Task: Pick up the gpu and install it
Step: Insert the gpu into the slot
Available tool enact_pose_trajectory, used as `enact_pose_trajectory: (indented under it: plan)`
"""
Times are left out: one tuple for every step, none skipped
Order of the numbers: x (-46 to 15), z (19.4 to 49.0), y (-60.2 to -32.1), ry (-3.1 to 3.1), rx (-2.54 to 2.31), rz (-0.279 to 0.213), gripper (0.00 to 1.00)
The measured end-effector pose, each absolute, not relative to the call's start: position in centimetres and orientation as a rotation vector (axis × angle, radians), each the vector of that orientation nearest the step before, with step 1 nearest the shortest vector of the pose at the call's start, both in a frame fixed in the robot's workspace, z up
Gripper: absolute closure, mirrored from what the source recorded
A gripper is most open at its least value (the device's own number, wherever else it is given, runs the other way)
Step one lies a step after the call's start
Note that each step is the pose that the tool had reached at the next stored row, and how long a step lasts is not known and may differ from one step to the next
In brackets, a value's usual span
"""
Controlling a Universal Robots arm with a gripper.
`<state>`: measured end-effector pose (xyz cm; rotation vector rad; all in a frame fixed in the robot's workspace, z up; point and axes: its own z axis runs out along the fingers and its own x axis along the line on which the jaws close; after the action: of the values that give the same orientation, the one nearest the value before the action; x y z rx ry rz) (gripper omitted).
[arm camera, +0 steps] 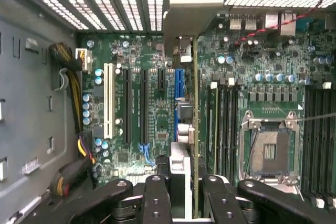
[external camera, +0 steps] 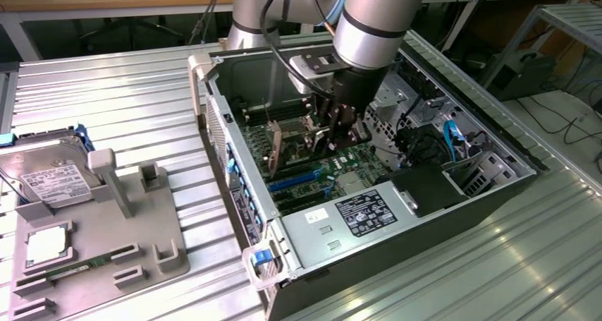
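Gripper (external camera: 340,127) is down inside the open black-and-silver tower PC case (external camera: 489,141), jaws pinching the gpu, a thin dark expansion card w/ silvery metal bracket edge (arm camera: 195,129). Wrist view shows the card edge-on, upright, running between the black finger links toward the case's perforated rear wall (arm camera: 100,9). It sits over the green motherboard (arm camera: 152,119), just beside the blue slot (arm camera: 180,85), between the black slots and the memory banks; can't tell if the edge connector is touching a slot yet. To do this step well, in my judgement: keep the card square to the board, line its bottom edge along the slot's whole length, get the bracket into the rear opening w/o catching, then press straight down, no rocking. Risk: bracket snagging the grille, or the card seating in the wrong row. Writing: black label on the silver power supply cover (external camera: 362,212) and white label on the silver hard drive (external camera: 52,180) out on the bench (external camera: 123,95), neither legible.
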<state>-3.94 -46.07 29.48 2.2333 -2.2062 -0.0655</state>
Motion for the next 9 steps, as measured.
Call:
enact_pose_trajectory:
  plan:
    - [-3.94, 29.47, -46.07, -2.206, 2.233, -0.066, 0.71]
    - [-3.96, 29.44, -46.07, -2.207, 2.232, -0.065, 0.71]
    - [-4.0, 29.33, -46.06, -2.212, 2.227, -0.065, 0.71]
    - [-4.0, 29.21, -46.05, -2.223, 2.217, -0.065, 0.71]
    - [-3.99, 29.12, -46.05, -2.231, 2.208, -0.065, 0.71]
    - [-4.0, 29.02, -46.03, -2.238, 2.202, -0.065, 0.71]
    - [-4.01, 28.89, -46.01, -2.244, 2.196, -0.065, 0.71]
    - [-4.03, 28.83, -46.0, -2.246, 2.194, -0.065, 0.71]
    - [-4.07, 28.82, -46.0, -2.245, 2.193, -0.065, 0.71]
